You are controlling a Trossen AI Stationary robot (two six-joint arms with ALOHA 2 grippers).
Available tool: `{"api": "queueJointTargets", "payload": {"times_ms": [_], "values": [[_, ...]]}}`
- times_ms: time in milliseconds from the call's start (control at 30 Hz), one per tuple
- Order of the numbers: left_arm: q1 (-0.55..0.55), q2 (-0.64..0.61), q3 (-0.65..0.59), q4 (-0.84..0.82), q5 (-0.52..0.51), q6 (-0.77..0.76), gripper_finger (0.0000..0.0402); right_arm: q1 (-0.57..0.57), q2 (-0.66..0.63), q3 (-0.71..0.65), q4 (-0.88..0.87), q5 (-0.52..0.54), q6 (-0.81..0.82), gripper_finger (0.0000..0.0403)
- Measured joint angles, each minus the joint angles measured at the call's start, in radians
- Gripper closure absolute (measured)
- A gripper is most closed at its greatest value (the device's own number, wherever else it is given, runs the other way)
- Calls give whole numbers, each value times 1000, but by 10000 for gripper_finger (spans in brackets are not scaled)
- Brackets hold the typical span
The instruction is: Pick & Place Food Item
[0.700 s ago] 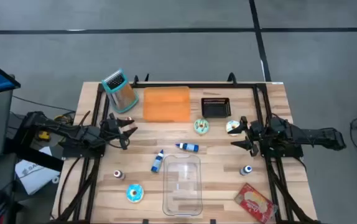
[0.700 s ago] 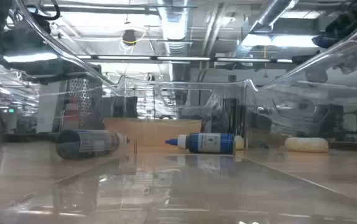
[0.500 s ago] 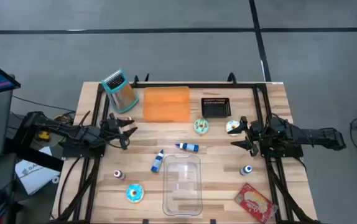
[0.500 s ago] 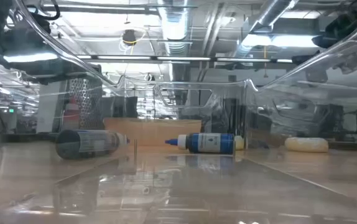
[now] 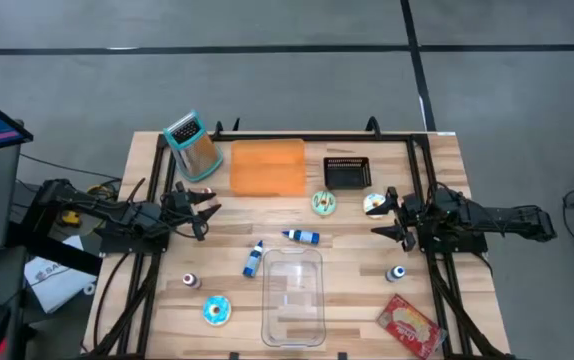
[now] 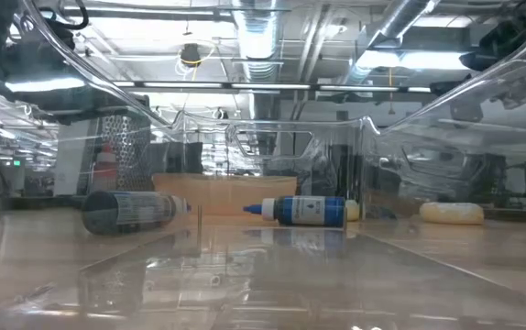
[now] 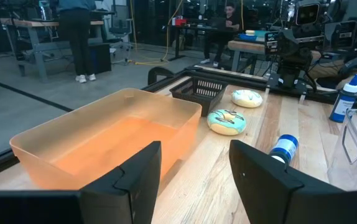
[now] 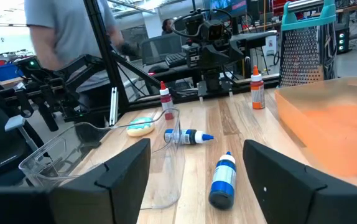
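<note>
Three donuts lie flat on the wooden table: a green-frosted one (image 5: 324, 203) (image 7: 227, 121), a white one (image 5: 373, 204) (image 7: 247, 98) next to it, and a blue one (image 5: 217, 310) (image 8: 141, 126) near the front left. My left gripper (image 5: 207, 213) (image 7: 194, 168) hovers open at the table's left, pointing toward the middle. My right gripper (image 5: 380, 214) (image 8: 197, 168) hovers open at the right, just near-side of the white donut. Neither has anything between its fingers.
An orange bin (image 5: 267, 167), a black basket (image 5: 348, 173) and a grater (image 5: 194, 146) stand at the back. A clear container (image 5: 293, 296) sits front centre. Blue bottles (image 5: 302, 236) (image 5: 253, 259) lie mid-table, small bottles (image 5: 190, 282) (image 5: 396, 273) stand nearby, and a red packet (image 5: 412, 324) lies front right.
</note>
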Motion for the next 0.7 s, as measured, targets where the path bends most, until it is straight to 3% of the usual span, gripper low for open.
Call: {"api": "queueJointTargets", "payload": {"times_ms": [500,700], "values": [[0,0,0,0,0,0,215,0,0,0,0,0,0,154],[13,13,0,90,-129,320,215,0,0,0,0,0,0,154]]}}
